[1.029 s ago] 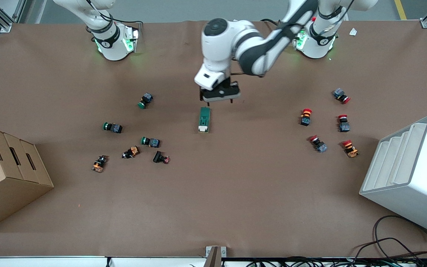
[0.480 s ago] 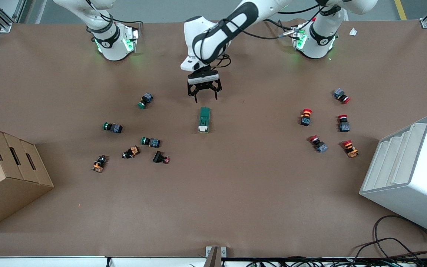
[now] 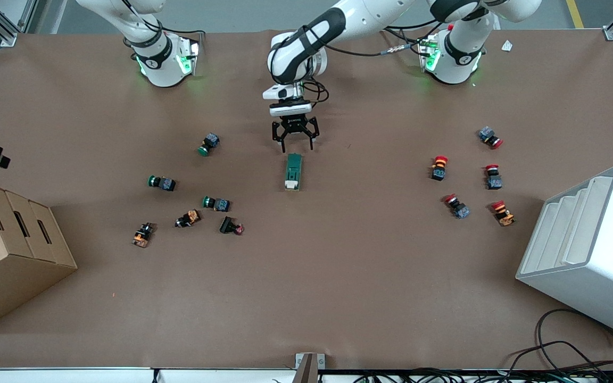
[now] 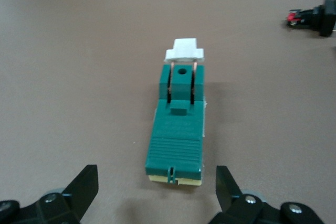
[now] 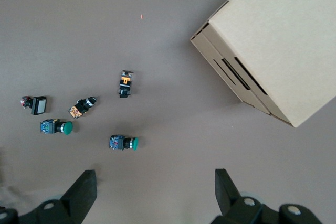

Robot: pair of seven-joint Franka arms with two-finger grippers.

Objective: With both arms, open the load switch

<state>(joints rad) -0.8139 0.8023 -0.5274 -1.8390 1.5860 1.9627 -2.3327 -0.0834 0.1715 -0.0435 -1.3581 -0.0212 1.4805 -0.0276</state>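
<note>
Approach step: left gripper (image 3: 295, 143) wide open over counter (image 3: 338, 276) beside load switch (image 3: 293, 172); next, descend, clamp body. Right gripper (image 5: 152, 192) wide open, waiting high.

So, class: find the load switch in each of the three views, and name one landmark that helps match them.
Front view: load switch at table centre, just nearer the camera than the open left pincer.
Left wrist view: centre frame, between the pincer fingers.
Right wrist view: not in it.
Shared landmark: black button with red end.

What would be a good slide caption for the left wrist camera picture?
Open left end effector poised just short of the green load switch, its white lever at the end away from the fingers.
</note>
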